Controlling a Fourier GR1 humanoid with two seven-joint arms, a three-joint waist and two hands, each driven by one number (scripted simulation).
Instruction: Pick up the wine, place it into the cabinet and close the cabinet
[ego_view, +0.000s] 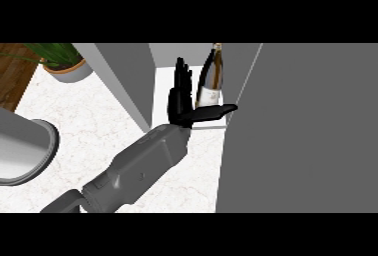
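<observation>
One wine bottle (212, 80) stands inside one grey cabinet (303, 130). One black hand (181, 102) on one grey forearm (140, 167) shows. One potted plant (63, 62) sits at the upper left. One round grey pot (22, 150) rests on one white marble tabletop (88, 130).

You have 1 view, taken from the robot's head and aimed steeply down at the white marbled counter (88, 135). It sits close: a grey forearm (140, 167) rises from the lower edge and fills the middle. The open cabinet (188, 55) meets the top edge, its grey door (303, 130) covering the right side, a potted plant (63, 62) top left.
</observation>
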